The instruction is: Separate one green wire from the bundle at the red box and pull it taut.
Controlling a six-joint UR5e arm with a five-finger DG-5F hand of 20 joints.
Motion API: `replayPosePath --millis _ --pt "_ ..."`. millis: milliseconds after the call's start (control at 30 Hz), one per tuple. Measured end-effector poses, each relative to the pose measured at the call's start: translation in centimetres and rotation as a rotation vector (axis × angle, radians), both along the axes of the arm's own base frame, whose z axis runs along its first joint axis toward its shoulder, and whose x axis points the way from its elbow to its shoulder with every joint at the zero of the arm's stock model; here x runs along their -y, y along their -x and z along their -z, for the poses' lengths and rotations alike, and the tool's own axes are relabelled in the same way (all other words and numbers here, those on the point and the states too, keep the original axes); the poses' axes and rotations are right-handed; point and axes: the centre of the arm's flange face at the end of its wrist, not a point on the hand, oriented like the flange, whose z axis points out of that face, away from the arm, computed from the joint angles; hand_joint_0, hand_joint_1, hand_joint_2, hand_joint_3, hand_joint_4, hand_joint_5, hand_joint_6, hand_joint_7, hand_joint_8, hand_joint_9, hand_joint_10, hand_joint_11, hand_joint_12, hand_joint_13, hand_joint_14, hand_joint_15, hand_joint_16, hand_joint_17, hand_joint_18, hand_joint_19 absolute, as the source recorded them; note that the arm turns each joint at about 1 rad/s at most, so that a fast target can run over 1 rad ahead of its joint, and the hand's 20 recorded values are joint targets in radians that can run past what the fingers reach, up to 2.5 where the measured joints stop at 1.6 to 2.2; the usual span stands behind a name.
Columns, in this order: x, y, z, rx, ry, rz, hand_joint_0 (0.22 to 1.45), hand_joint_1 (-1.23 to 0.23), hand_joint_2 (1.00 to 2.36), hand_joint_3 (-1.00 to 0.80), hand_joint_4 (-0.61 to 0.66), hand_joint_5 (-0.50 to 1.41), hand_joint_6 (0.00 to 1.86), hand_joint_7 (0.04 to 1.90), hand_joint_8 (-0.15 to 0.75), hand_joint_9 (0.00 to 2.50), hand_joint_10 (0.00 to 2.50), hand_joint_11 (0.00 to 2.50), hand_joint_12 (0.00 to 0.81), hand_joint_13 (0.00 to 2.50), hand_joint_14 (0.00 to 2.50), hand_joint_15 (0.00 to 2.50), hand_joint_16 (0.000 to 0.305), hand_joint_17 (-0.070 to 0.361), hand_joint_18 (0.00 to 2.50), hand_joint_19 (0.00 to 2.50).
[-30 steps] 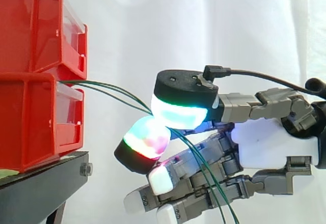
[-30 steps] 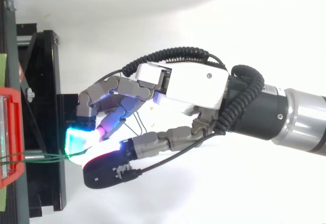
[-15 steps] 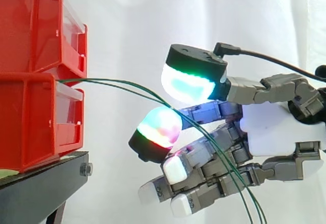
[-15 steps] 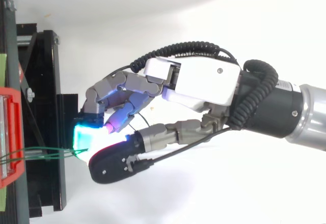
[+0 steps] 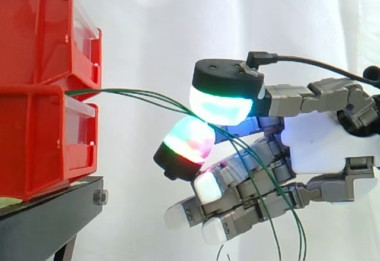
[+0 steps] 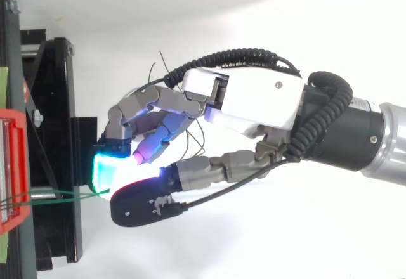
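Red bins (image 5: 35, 124): no text I can read.
Black stand (image 6: 60, 101): none legible.
My hand (image 6: 254, 101): no readable marks.

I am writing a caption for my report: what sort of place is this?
Probably a robot test bench in a lab: white curtain behind, red bins stacked on a black stand, and a robot hand pinching green wires.

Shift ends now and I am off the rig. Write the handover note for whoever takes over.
The hand is shut on the thin green wires, pinched between two glowing pads.
Wires run from between the stacked red plastic bins on the black stand to the pinch; loose ends hang below the hand.
Done: grip.
Left: more than one strand seems pinched; single one out, pull it straight.
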Motion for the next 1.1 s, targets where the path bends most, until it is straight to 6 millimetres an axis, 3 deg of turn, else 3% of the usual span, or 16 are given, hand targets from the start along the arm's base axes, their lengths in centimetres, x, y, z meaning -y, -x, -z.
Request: replayPosePath --millis 400,633,833,1100 --pt "0.02 0.05 0.04 -0.004 0.003 0.0 0.63 -0.85 1.01 -0.34 0.11 -0.14 0.91 1.05 0.262 0.91 0.01 0.45 0.336 0.52 0.01 0.22 0.045 0.101 0.47 0.42" --pt "0.02 0.05 0.01 -0.004 0.001 0.0 0.58 -0.76 1.0 -0.45 0.15 -0.13 0.91 1.05 0.263 0.94 0.01 0.44 0.344 0.53 0.01 0.22 0.046 0.103 0.49 0.42" --pt "0.03 0.09 0.03 -0.008 0.002 0.0 0.55 -0.73 1.0 -0.45 0.16 -0.13 0.9 1.05 0.273 0.95 0.01 0.45 0.35 0.54 0.01 0.23 0.047 0.105 0.5 0.42" --pt "0.07 0.11 0.08 -0.011 0.01 0.003 0.59 -0.77 1.01 -0.31 0.14 -0.13 0.9 1.09 0.271 0.95 0.01 0.45 0.343 0.54 0.01 0.23 0.046 0.103 0.5 0.43"
